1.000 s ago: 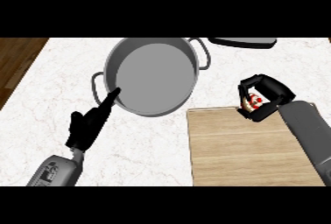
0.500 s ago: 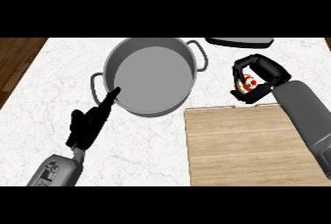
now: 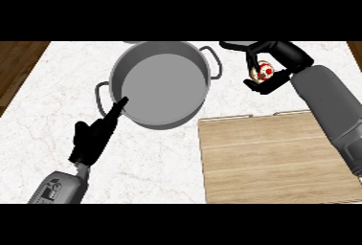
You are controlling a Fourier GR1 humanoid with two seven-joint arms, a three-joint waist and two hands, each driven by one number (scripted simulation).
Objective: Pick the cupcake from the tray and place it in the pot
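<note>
The cupcake [image 3: 264, 71], pale with red spots, is in the air to the right of the pot, and my right hand [image 3: 280, 58] is curled round it. The grey pot [image 3: 161, 83] with two side handles stands on the marble counter at the upper middle, with nothing inside. The wooden tray [image 3: 272, 155] lies at the lower right, below the cupcake, and is bare. My left hand [image 3: 96, 136] is open at the lower left, and its fingers point up and reach the pot's near left rim.
A dark flat object [image 3: 237, 44] lies at the counter's far edge, just behind my right hand. The counter's left edge drops to a brown wooden floor [image 3: 17, 67]. White marble counter [image 3: 42, 110] shows to the left of the pot.
My right hand has carried the cupcake up and to the left, from above the tray's far edge toward the pot's right handle. The left hand has not moved.
</note>
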